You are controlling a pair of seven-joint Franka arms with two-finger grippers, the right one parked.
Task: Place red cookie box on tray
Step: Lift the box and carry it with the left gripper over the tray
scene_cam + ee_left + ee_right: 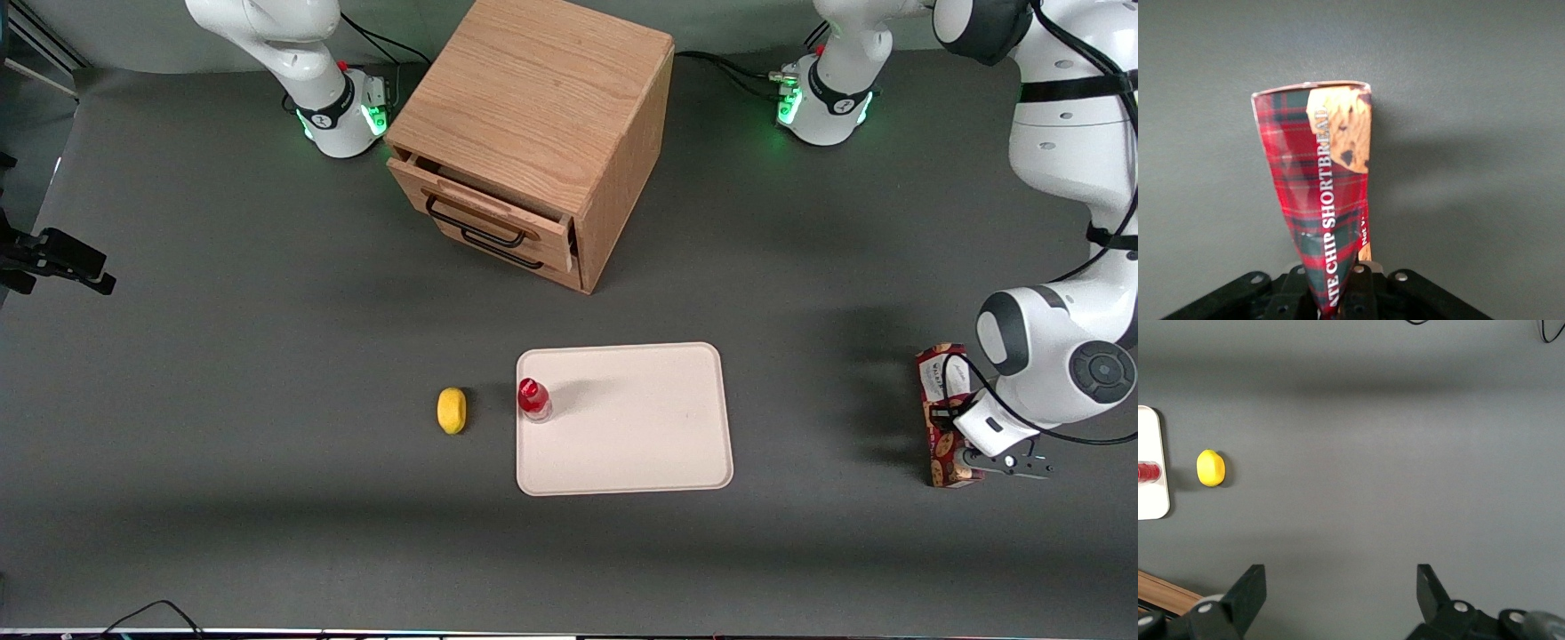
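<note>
The left gripper (976, 464) is closed on the middle of the red cookie box (941, 418), toward the working arm's end of the table (222, 356). The tray (640, 427) lies well apart, a small red-capped bottle (533, 400) on its edge, a lemon (452, 411) just beside.

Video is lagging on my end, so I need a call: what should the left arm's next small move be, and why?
Probably lift. The gripper looks shut on the red cookie box, its jaws at the middle, at the working arm's end of the table. The tray lies toward the middle, with a small red-capped bottle on its edge.
</note>
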